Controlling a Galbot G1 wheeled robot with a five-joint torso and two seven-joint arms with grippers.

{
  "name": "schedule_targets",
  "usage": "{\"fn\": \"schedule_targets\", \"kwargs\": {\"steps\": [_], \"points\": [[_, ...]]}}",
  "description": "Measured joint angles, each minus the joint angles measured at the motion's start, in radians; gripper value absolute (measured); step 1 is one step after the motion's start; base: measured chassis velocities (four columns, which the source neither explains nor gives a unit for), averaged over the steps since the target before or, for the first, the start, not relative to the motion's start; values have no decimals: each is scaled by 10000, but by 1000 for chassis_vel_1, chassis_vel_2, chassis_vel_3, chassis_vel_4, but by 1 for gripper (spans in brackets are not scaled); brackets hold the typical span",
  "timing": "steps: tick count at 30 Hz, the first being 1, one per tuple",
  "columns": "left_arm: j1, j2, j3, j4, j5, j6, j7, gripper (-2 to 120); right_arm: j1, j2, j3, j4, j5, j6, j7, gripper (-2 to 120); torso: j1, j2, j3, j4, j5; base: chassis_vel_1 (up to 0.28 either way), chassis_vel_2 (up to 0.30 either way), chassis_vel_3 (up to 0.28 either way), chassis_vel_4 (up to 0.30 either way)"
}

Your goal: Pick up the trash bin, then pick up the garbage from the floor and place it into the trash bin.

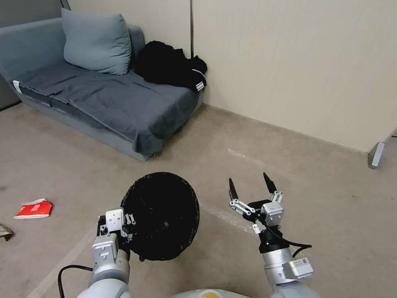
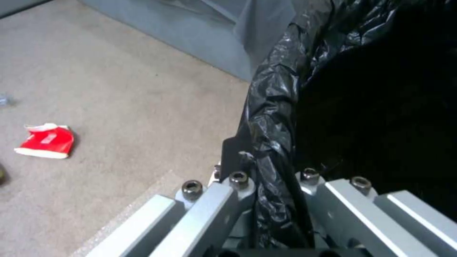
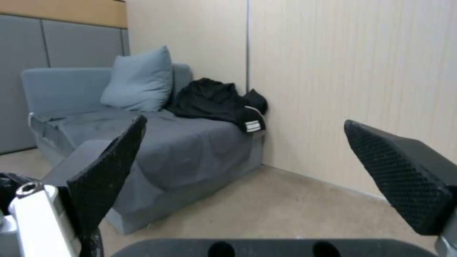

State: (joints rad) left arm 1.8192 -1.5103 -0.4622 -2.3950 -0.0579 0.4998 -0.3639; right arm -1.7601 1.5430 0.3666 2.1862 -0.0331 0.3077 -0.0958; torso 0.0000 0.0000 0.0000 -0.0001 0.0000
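round black-lined trash bin [image 1: 160, 215] is held aloft by its rim, clamped in left gripper [image 1: 129, 225] | right gripper [image 1: 252, 186] is spread wide, empty | flattened red-and-white carton [image 1: 34, 208] is seen far left on floor | grey sofa [image 1: 103, 103] is set beyond

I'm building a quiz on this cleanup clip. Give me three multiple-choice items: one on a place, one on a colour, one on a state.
1. Where does the red-and-white carton lie?
A. on the floor at the robot's left
B. on the sofa
C. inside the bin

2. What colour is the liner of the trash bin?
A. blue
B. black
C. white

3. How is the right gripper?
A. shut on a tissue
B. shut on the bin
C. open, holding nothing

Answers: 1 A, it rests on bare floor; 2 B, crinkly black bag over the rim, clamped by the left gripper; 3 C, fingers spread apart.
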Motion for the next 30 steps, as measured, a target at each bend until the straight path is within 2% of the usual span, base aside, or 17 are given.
{"fn": "schedule_targets", "kwargs": {"steps": [20,30], "points": [[-24,-179,108,78,176,19,57,1,221,141,-179,-224,166,375,34,100,0,0,1,0,0,52,58,61,51],[-50,-178,112,149,209,18,64,1,250,124,-187,-350,72,441,30,100,1,-1,1,1,-1,125,124,123,117]]}}
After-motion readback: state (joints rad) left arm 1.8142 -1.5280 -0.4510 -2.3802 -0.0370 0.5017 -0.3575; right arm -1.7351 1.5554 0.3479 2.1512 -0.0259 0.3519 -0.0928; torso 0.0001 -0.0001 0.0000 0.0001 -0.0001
